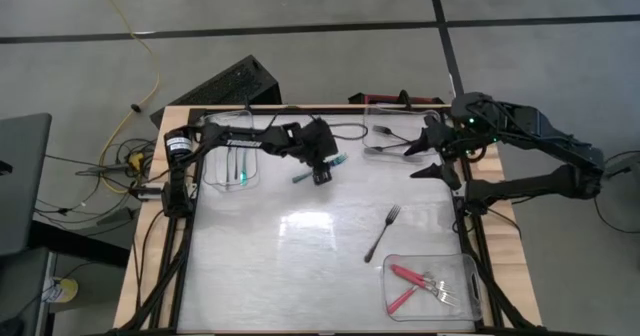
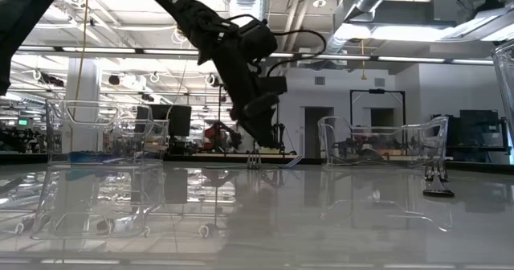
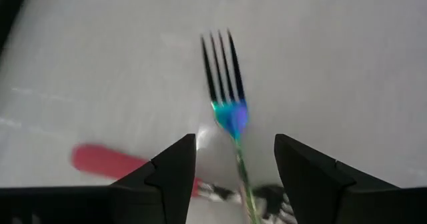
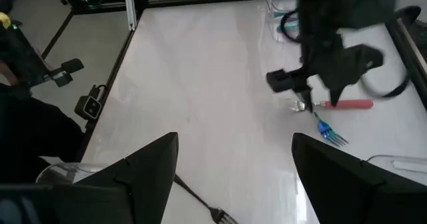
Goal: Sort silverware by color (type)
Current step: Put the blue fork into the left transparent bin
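At lower right of the high view, a clear tray (image 1: 470, 276) holds red forks (image 1: 408, 274); the blue fork (image 1: 335, 162) lies on the worktop (image 1: 260, 256) upper centre, between the left hand's (image 1: 322, 172) open fingers.

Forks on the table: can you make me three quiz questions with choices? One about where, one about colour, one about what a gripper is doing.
1. Where is the black fork?
A. in a tray
B. loose on the table
C. in the right gripper

2. What colour are the fork handles in the tray nearest that fork?
A. red
B. blue
C. black

3. How is the left gripper?
A. shut on a red fork
B. open, with a finger on each side of a blue fork
C. out of view

Answers:
1. B, it lies alone on the bare table.
2. A, the red forks lie inside it.
3. B, the left wrist view shows both fingers apart beside the fork.
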You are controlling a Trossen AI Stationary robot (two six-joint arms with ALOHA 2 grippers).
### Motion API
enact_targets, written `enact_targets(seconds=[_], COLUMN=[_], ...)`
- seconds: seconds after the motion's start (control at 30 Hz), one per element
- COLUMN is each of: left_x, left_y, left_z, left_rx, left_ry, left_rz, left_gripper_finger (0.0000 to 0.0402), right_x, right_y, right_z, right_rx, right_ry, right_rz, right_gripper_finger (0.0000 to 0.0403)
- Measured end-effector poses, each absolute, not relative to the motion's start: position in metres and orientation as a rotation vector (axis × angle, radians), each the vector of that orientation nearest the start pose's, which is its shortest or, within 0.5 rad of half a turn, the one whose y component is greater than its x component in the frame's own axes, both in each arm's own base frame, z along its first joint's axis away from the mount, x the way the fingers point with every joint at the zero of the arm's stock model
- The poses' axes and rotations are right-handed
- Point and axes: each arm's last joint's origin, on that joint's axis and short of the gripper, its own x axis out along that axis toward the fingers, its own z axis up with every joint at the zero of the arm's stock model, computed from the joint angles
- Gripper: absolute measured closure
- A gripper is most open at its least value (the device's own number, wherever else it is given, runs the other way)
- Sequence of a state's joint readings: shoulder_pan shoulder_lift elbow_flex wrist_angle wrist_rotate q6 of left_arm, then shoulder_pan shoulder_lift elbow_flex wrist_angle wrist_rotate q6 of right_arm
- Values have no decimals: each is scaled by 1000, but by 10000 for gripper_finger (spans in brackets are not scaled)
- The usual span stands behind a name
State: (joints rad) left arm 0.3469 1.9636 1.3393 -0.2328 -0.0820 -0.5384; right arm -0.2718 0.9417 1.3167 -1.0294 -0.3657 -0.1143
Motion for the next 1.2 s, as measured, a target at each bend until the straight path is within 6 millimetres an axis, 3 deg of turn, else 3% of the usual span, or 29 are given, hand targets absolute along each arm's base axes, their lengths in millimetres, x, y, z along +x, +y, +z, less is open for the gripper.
enact_targets(seconds=[0.6,0.77,1.03,1.2], left_x=[368,366,364,370], left_y=[126,126,135,145], left_z=[135,134,136,151], left_rx=[-663,-669,-658,-667], left_ry=[862,877,881,848], left_rz=[675,671,659,608], left_gripper_finger=[219,265,384,396], right_x=[153,154,154,154], right_y=[-32,-32,-32,-32], right_z=[404,405,405,405], right_rx=[103,115,138,155], right_ry=[605,598,597,594], right_rz=[127,121,111,104], right_gripper_finger=[88,88,88,88])
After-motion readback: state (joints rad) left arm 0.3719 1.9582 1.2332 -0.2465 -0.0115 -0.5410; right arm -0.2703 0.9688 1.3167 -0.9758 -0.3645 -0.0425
